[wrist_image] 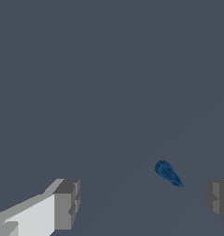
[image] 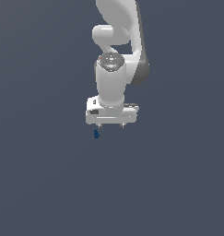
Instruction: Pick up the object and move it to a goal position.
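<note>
The object [image: 96, 134] is a tiny dark blue blob on the flat grey floor, just below the end of my white gripper [image: 110, 125] towards the exterior view's left. In the wrist view the object [wrist_image: 168, 173] lies between my two fingertips, nearer the one at the picture's edge [wrist_image: 217, 196] than the other fingertip [wrist_image: 67, 203]. The gripper [wrist_image: 143, 203] is wide open and empty. It does not touch the object.
The white arm [image: 115, 55] rises behind the gripper towards the top of the exterior view. The plain grey floor [image: 178, 184] spreads all around. No other things show.
</note>
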Controlling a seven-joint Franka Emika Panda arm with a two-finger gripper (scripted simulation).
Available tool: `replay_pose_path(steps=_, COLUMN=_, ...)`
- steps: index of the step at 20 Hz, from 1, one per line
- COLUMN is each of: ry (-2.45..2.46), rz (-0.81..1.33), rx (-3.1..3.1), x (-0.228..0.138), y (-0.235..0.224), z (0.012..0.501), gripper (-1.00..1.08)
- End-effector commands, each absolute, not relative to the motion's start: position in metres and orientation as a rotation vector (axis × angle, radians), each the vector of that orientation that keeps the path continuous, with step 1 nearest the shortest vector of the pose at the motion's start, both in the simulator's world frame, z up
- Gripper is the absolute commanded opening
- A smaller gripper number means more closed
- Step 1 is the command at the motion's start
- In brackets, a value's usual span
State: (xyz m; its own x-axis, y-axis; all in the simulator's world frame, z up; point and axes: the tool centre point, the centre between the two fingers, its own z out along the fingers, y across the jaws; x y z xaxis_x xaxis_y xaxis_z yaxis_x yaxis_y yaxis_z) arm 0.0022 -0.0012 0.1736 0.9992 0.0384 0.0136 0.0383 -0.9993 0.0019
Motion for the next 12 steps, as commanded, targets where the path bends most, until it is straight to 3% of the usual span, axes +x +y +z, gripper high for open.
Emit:
replay_pose_path(steps=1, ry=0.068, rz=0.028, rx=3.14, x=0.0038, y=0.0013, z=0.1779, gripper=1.0)
replay_pose_path(steps=12, ry=0.134, rz=0.024, rx=3.136, x=0.0008, y=-0.0063, z=0.1705, gripper=1.0)
